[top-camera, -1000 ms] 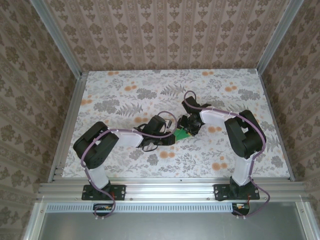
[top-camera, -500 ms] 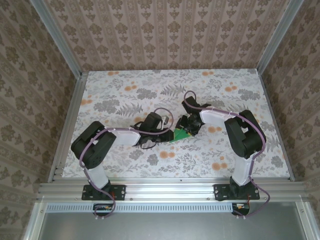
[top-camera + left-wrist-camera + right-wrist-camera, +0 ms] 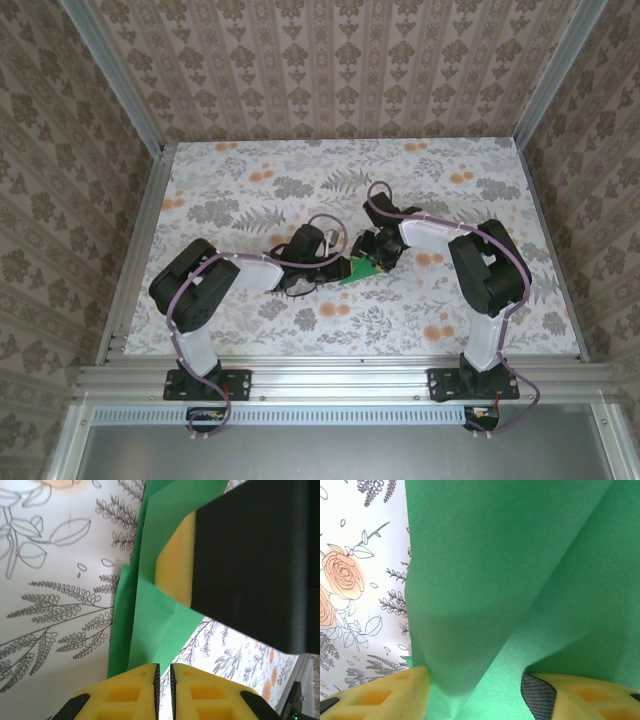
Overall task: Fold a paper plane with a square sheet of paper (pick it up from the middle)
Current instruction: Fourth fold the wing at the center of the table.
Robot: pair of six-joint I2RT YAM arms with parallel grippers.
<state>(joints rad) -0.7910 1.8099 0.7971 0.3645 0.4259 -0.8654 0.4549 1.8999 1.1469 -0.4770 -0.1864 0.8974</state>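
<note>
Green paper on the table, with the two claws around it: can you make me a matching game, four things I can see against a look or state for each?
Things:
1. left gripper
2. right gripper
3. green paper
4. table

States:
A. flower print
B. fingers wide apart, paper between them
C. folded, with creases
D. fingers nearly touching

Pairs: 1-D, 2-B, 3-C, 4-A

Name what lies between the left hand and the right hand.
The folded green paper spans from left hand to right hand, shown in the left wrist view.
</note>
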